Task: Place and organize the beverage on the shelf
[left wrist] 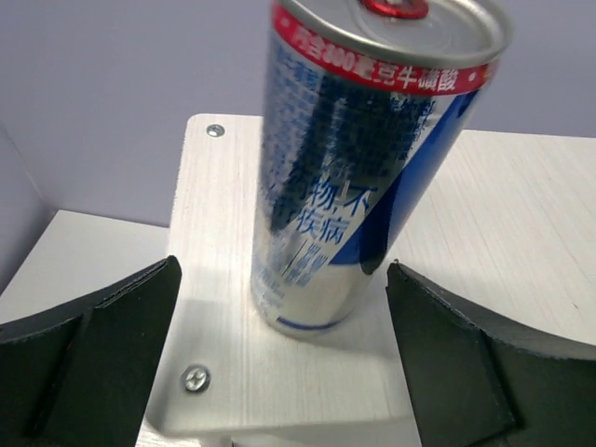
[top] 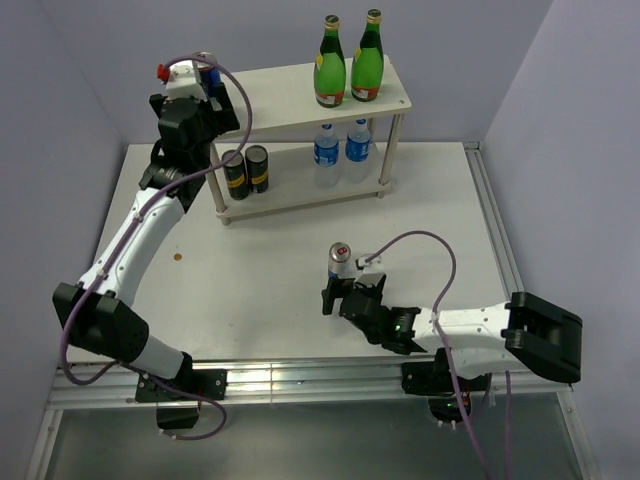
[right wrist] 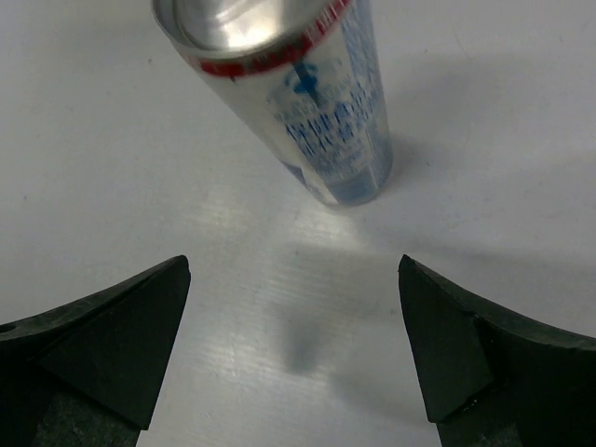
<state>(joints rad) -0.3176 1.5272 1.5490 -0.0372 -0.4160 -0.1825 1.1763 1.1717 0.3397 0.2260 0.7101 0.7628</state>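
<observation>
Shelf (top: 290, 95) one can short
Left gripper (left wrist: 281, 298), fingers spread, flanks the shelf can (left wrist: 363, 158) at 10 o'clock; right gripper (right wrist: 293, 279), spread, faces the table can (right wrist: 321, 112) at 5 o'clock

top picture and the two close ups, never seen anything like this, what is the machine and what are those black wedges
The wide picture looks down from above on two robot arms bolted to a table: the left arm and the right arm. The close-ups come from a camera on each wrist; the black wedges are that arm's own fingers. On the shelf: two green bottles on top, two water bottles and two dark cans below. The left gripper is open around a silver can standing on the shelf's top corner, not touching it. The right gripper is open, facing a second can upright on the table. Nothing is held.
</observation>
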